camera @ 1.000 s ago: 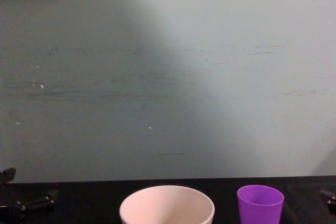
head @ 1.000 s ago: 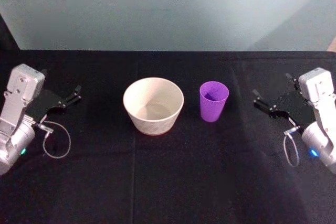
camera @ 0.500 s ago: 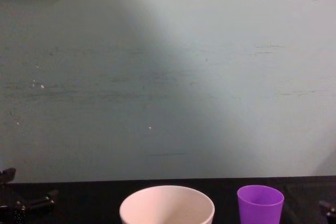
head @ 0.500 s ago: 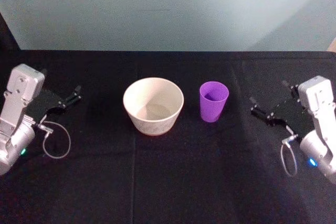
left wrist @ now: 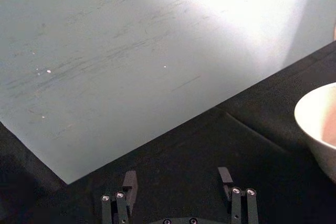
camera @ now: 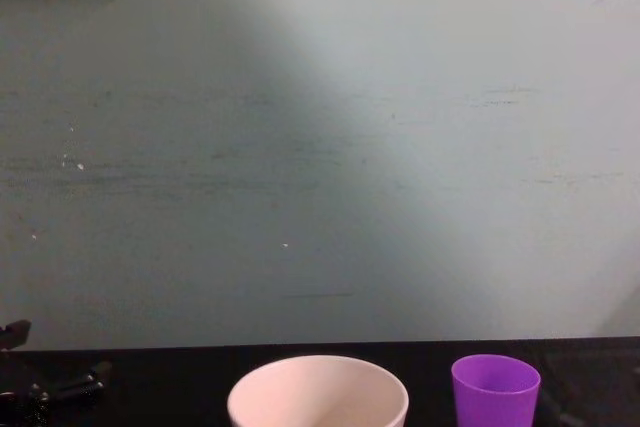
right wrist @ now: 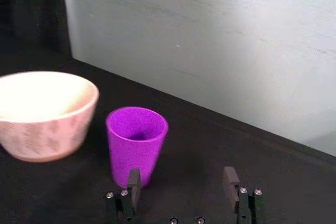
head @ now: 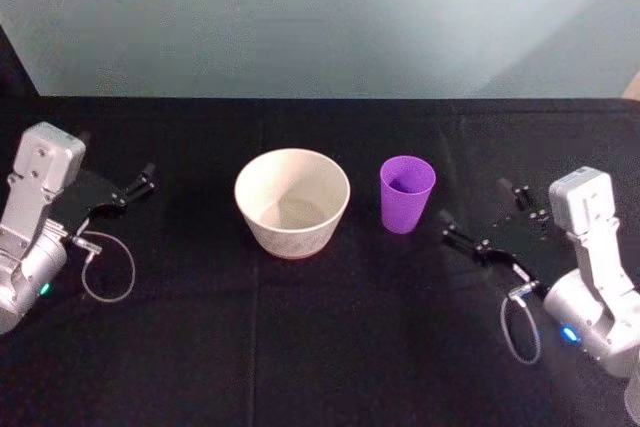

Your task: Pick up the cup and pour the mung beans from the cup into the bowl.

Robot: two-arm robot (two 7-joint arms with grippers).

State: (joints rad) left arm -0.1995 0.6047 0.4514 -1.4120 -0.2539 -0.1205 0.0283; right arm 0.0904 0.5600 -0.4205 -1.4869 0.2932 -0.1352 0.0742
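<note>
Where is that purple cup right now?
In the head view the cup stands upright just right of the bowl, with the open right gripper to its right.

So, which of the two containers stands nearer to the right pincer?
The purple cup: it stands between the wide cream bowl and the open right pincer, upright and not yet gripped. The left pincer rests far left.

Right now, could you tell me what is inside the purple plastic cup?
The small purple plastic cup shows its purple inner wall; the bottom is hidden in shadow, so contents cannot be told.
</note>
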